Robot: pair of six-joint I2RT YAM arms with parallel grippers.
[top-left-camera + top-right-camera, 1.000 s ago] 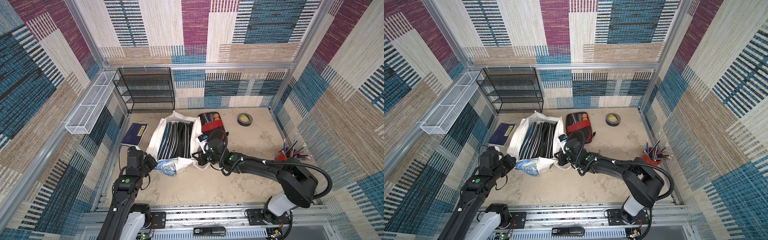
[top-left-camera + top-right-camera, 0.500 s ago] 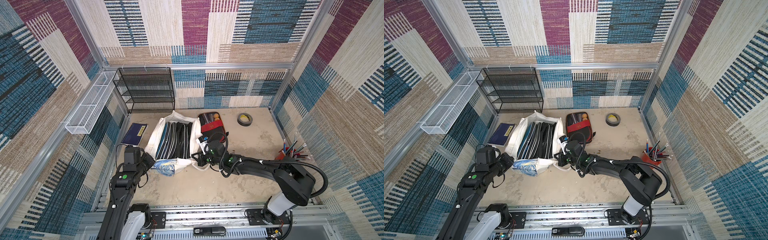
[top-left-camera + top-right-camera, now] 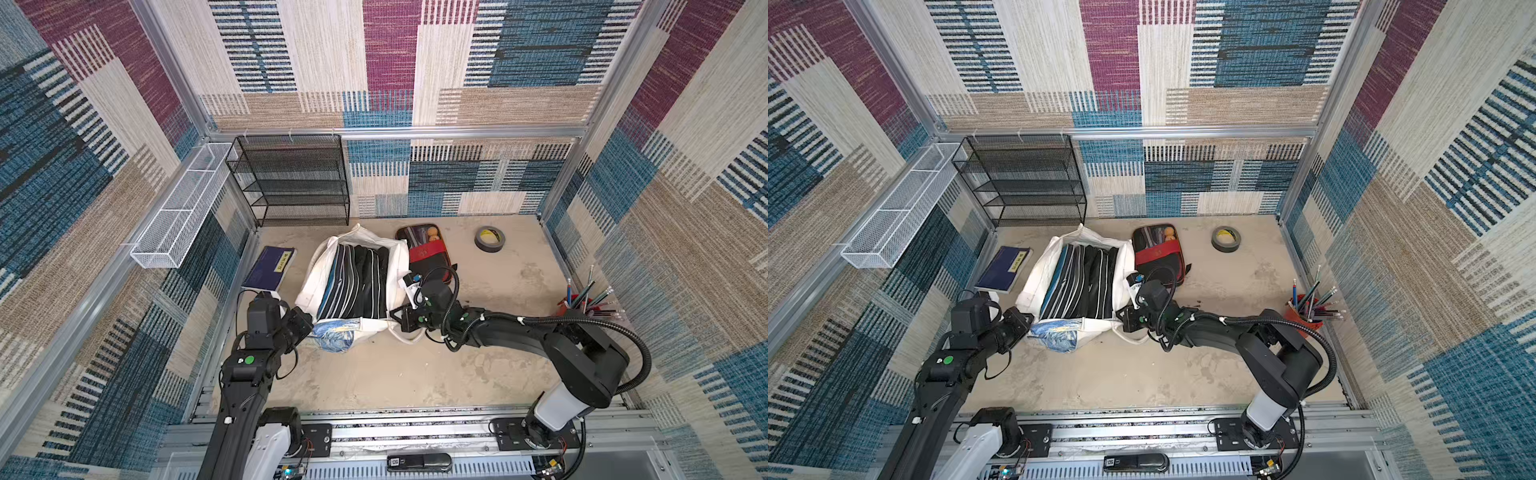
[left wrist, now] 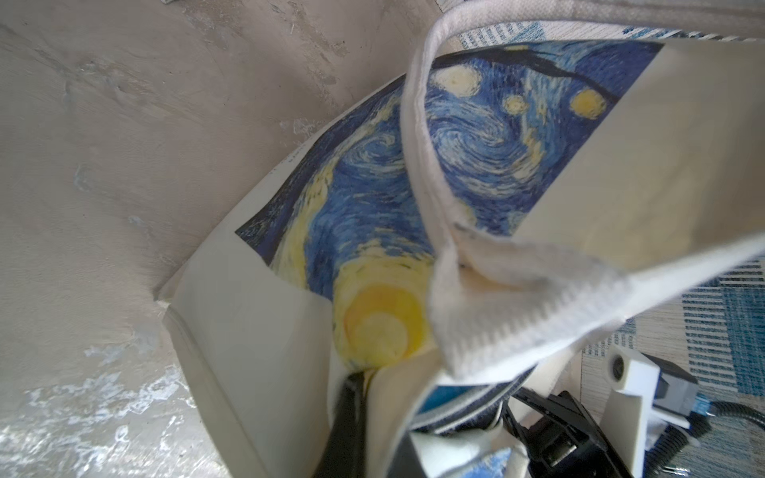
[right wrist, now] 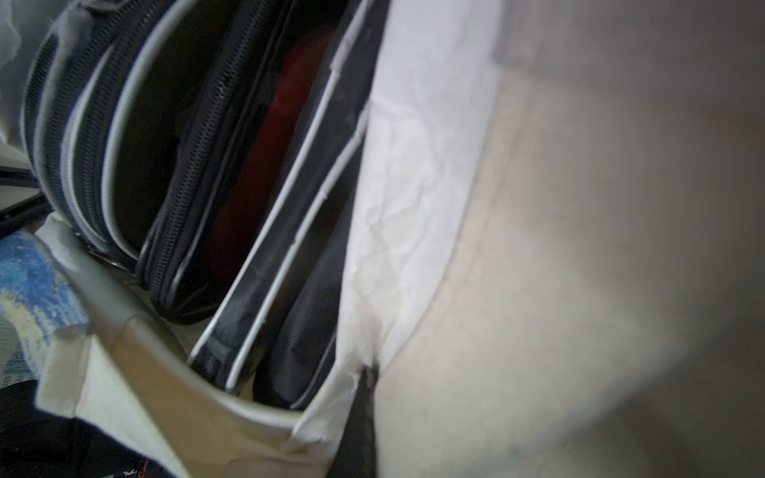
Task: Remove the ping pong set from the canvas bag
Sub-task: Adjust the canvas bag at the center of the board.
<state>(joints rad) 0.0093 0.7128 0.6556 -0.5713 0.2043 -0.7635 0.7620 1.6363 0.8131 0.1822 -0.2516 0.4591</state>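
Observation:
The canvas bag [image 3: 314, 266] [image 3: 1036, 272] lies open on the floor, and several black zip cases [image 3: 357, 282] stand packed inside it. A red and black ping pong set [image 3: 427, 249] [image 3: 1158, 248] with orange balls lies on the floor against the bag's far right side. My left gripper [image 3: 309, 326] [image 4: 364, 377] is shut on the bag's near left corner, beside the blue-and-yellow print [image 4: 476, 136]. At the near right corner my right gripper [image 3: 397, 322] [image 5: 366, 372] is shut on the white rim [image 5: 414, 145]. One case [image 5: 265, 145] shows red inside.
A black mesh shelf [image 3: 291, 178] stands at the back left, with a white wire basket [image 3: 178, 208] on the left wall. A blue book [image 3: 270, 268] lies left of the bag. A tape roll [image 3: 490, 239] and a red cup of pencils [image 3: 582, 297] are on the right.
My left arm has hardly moved with the bag's corner in its grip. The right arm has hardly moved.

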